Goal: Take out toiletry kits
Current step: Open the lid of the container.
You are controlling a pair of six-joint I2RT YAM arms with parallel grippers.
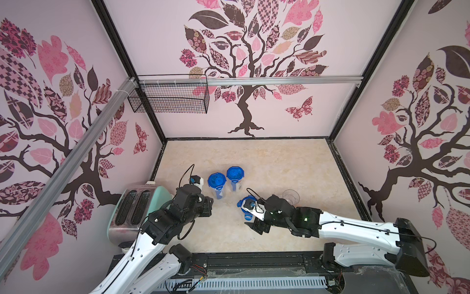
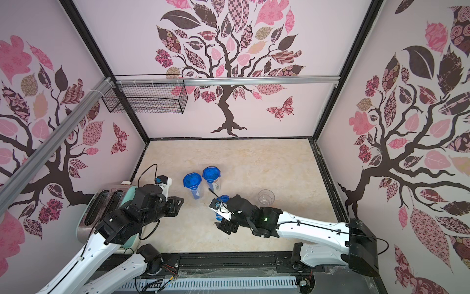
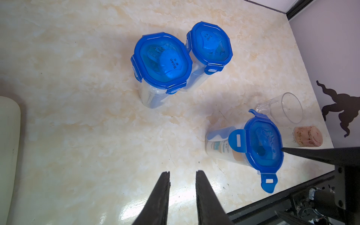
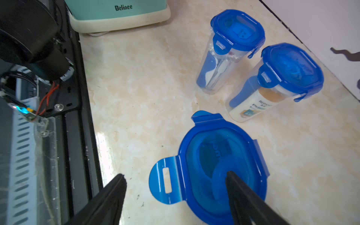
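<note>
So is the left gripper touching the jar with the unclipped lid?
Apart. The left wrist view shows the left gripper empty over bare counter, with counter showing between its fingertips and the jar.

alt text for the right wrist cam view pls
The right end effector, open, hovers over a blue jar lid whose clip flaps are flipped out. Beyond stand two closed blue-lidded jars holding toiletry kits, with a mint toaster farther off.
</note>
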